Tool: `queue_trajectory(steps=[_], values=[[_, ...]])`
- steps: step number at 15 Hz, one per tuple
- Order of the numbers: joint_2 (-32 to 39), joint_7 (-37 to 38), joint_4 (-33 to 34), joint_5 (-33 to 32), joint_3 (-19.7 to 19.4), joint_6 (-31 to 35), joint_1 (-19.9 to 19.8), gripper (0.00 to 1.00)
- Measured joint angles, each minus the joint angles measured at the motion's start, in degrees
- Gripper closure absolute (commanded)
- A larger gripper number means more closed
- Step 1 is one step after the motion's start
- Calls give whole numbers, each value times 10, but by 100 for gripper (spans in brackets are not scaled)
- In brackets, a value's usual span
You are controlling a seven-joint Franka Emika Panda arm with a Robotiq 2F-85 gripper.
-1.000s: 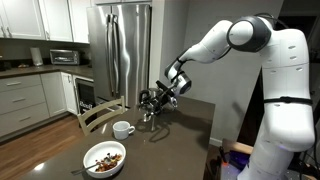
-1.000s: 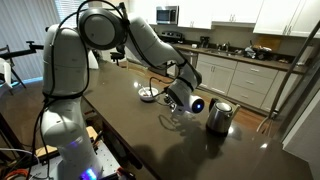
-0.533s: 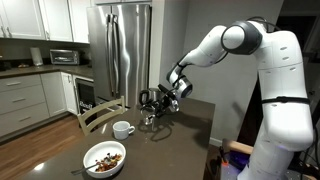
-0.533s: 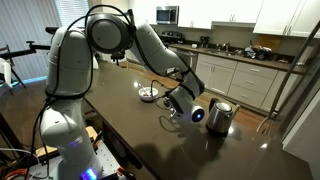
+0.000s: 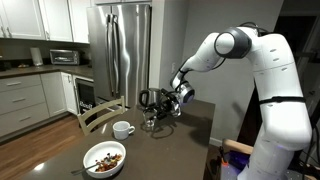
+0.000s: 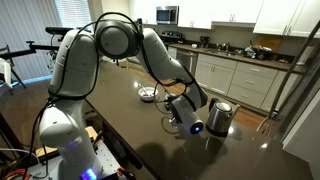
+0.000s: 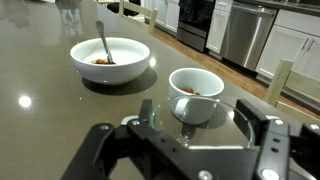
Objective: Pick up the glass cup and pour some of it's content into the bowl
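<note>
The clear glass cup (image 7: 215, 128) sits upright between the two black fingers of my gripper (image 7: 200, 125), which is shut on it. I look down through its open rim, and its content is too faint to make out. In both exterior views the gripper (image 5: 166, 105) (image 6: 185, 120) holds the cup low over the dark table. The white bowl (image 7: 110, 60), with brown bits and a spoon in it, lies beyond the cup to the left. It also shows as the bowl (image 5: 104, 158) and the bowl (image 6: 148, 94) in the exterior views.
A white handled mug (image 7: 196, 92) (image 5: 122, 129) stands between the cup and the bowl. A steel kettle (image 6: 220, 117) is close beside the gripper. A wooden chair (image 5: 100, 112) stands at the table's edge. Kitchen counters and a steel fridge (image 5: 120, 50) are behind.
The arm's elbow and wrist have swung, and the gripper has moved a little down toward the table. It stays shut on the glass cup.
</note>
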Motion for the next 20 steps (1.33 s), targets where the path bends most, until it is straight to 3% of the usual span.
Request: queue_trajectory(steps=[20], values=[[28, 12, 0, 20, -5, 30, 0, 41]])
